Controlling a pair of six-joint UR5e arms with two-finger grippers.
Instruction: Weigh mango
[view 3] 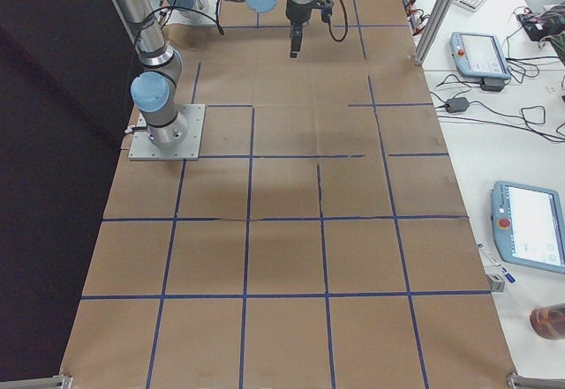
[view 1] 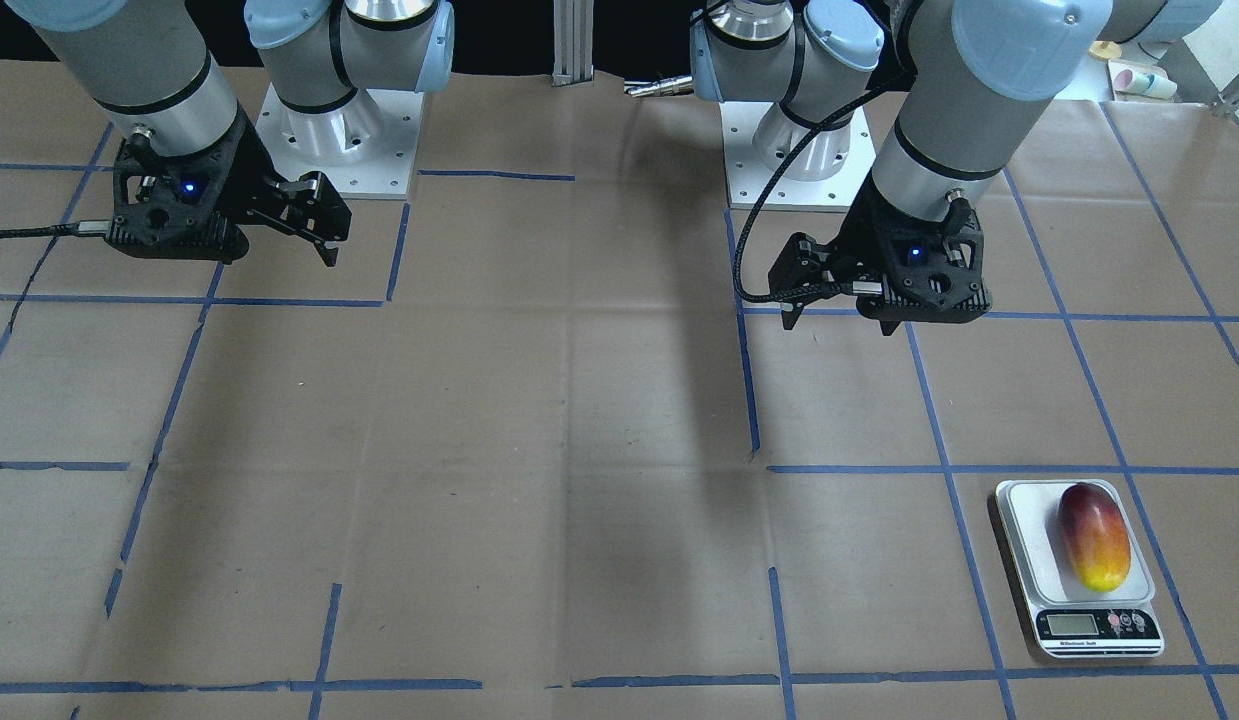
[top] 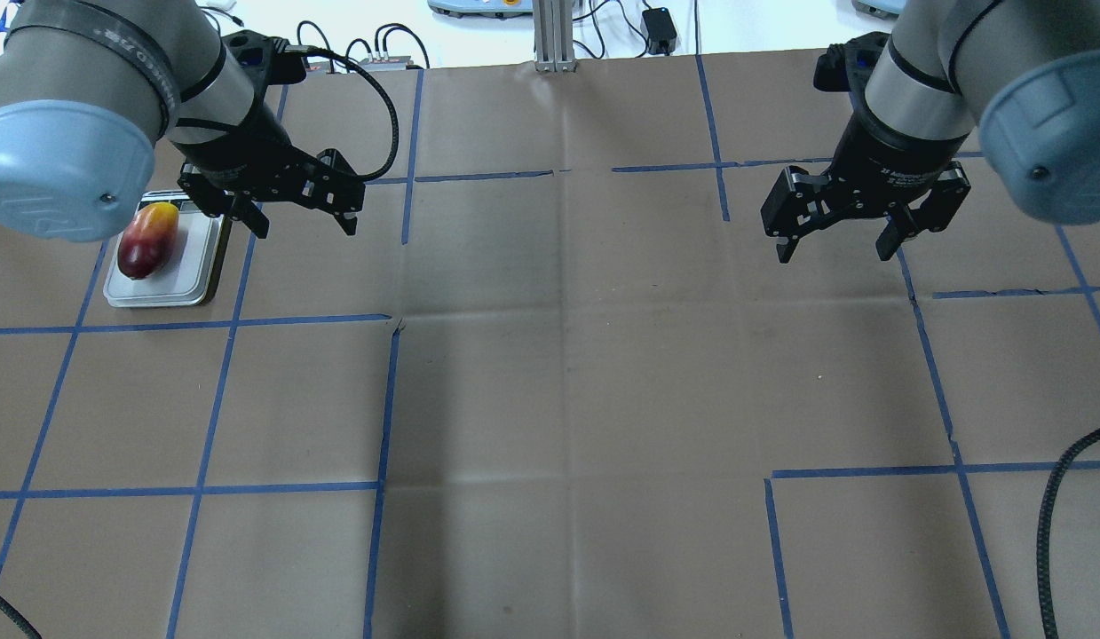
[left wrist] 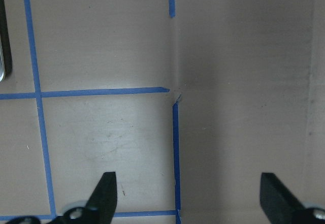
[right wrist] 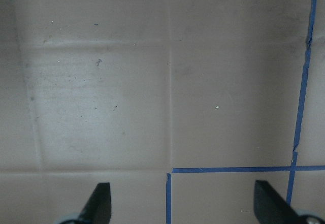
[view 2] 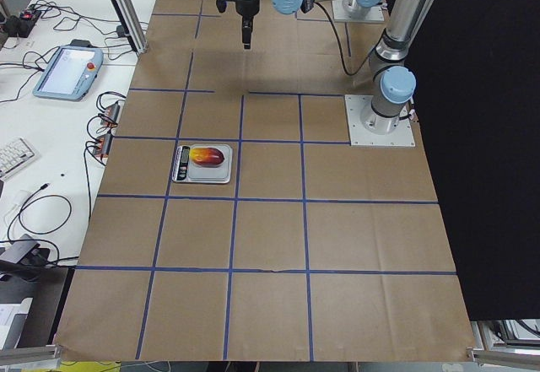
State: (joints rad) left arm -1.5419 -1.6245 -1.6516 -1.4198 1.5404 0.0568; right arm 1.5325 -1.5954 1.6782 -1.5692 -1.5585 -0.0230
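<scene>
front view: mango lies on the scale, long axis twelve-to-six, at four o'clock from the left tool, which is spread wide and empty. overhead: right tool equally spread, empty, well apart; left arm judged nearer.

The table, papered brown and gridded with blue tape, carries a white kitchen scale on its far left.

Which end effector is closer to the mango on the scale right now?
Left. The left end effector hangs open high above the table, nearer to the scale holding the mango. The right end effector, also open, hangs far off across the table.
</scene>
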